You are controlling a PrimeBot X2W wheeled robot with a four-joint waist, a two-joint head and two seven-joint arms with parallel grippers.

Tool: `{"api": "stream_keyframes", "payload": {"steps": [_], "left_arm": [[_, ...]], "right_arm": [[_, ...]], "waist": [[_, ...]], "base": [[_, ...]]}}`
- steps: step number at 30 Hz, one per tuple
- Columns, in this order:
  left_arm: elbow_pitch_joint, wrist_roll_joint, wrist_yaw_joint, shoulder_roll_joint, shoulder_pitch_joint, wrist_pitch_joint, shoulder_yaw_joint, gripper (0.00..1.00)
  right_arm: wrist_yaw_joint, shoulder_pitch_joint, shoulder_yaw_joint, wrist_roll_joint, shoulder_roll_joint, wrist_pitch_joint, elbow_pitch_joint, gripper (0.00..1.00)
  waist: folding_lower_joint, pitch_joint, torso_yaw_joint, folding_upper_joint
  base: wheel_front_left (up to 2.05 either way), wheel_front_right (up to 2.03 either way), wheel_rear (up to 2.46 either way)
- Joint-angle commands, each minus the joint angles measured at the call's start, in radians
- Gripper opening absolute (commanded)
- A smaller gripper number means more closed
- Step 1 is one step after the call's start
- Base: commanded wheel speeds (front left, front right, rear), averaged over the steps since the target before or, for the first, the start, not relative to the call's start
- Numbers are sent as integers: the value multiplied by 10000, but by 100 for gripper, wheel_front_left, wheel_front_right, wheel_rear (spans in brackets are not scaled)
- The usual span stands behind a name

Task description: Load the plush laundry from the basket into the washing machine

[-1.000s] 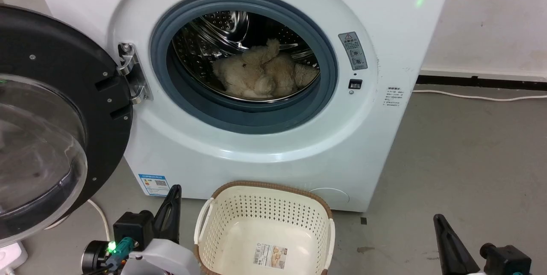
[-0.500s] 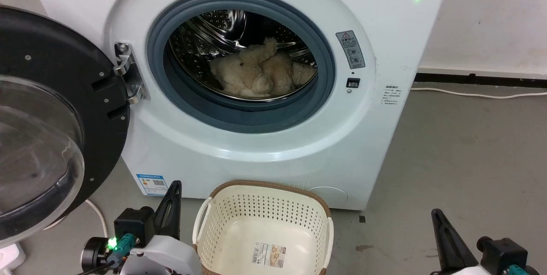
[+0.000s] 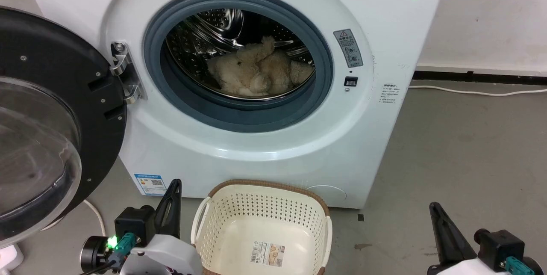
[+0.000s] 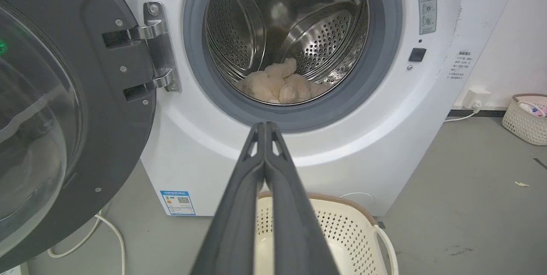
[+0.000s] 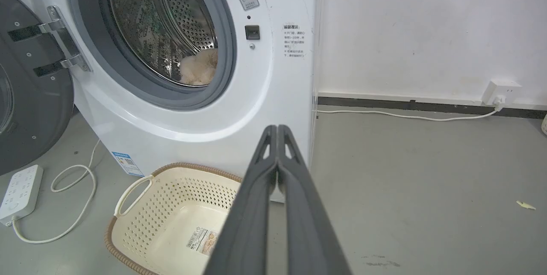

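Note:
The cream-beige plush laundry [image 3: 256,72] lies inside the steel drum of the white washing machine [image 3: 222,151]; I also see the plush [image 4: 280,84] [image 5: 198,67] from both wrists. The machine's black-framed glass door [image 3: 47,121] stands swung wide to the left. On the floor before the washer sits the basket [image 3: 201,223] with nothing in it but the label on its floor. My left gripper [image 3: 173,187] [image 4: 265,126] is shut and holds nothing, just left of the basket [image 4: 363,223]. At the lower right my right gripper [image 3: 433,208] [image 5: 277,128] is shut with nothing in it, right of the basket [image 5: 128,198].
A white cable [image 3: 96,219] runs on the grey floor under the door, and a power strip [image 5: 19,193] lies left of the basket. Another cable [image 3: 478,93] follows the back wall to a socket [image 5: 500,91]. A small woven basket [image 4: 527,119] stands far right.
The whole head view has shifted slightly, so the camera has moved. Both grippers sit a little higher in the view. The plush and the basket lie as before.

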Motion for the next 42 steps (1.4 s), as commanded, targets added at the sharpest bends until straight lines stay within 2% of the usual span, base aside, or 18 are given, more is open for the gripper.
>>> {"api": "stream_keyframes", "payload": {"steps": [1, 42], "left_arm": [[-108, 145, -60, -61, 157, 87, 113, 0], [-988, 1425, -404, -791, 443, 901, 1096, 0]], "right_arm": [[-3, -154, 27, -107, -2, 67, -86, 0], [-6, -540, 136, -727, -4, 899, -608, 0]], "waist": [[-1, 4, -6, 0], [-1, 128, -184, 0]], "base": [[0, 0, 0], [0, 0, 0]]}}
